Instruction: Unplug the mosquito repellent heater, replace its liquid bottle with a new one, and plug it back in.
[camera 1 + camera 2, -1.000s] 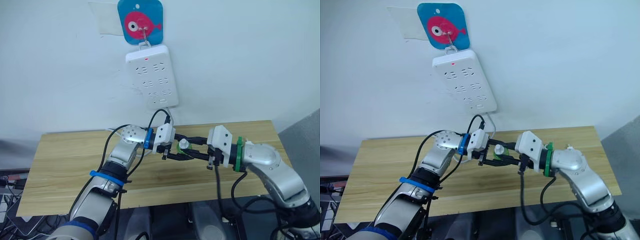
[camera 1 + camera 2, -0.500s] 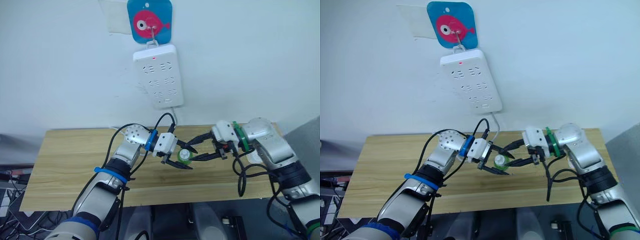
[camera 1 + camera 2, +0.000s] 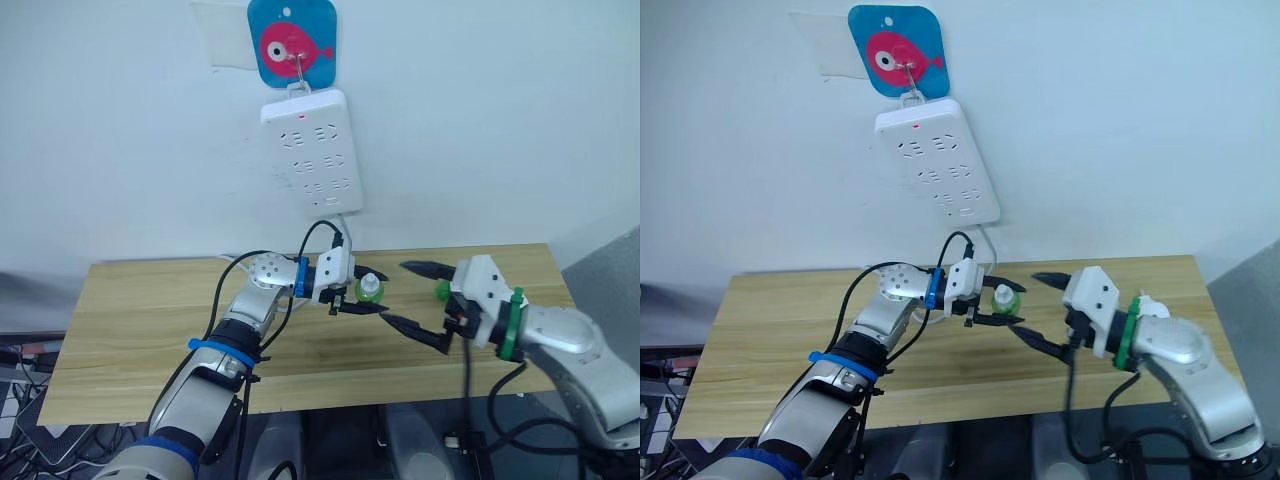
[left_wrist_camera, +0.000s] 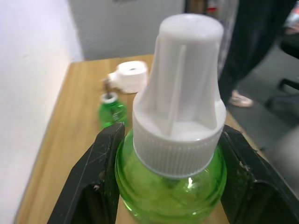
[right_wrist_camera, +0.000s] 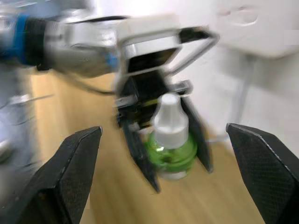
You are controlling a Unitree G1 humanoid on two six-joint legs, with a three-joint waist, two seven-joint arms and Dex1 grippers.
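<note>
right end effector (image 3: 418, 299) newly back from bottle (image 3: 369, 291), over wooden table (image 3: 140, 320)

Light is even and fairly bright across the head views, with a soft falloff toward the lower left of the pale wall (image 3: 120, 150). The power strip (image 3: 310, 150) casts only a faint shadow on that wall. The wooden bench (image 3: 130, 320) shows no hard glare. In the left wrist view the green bottle (image 4: 170, 182) sits sharp up close with a small highlight, while the background is soft. The right wrist view is smeared by motion blur, its two black fingers (image 5: 65, 182) dark.
</note>
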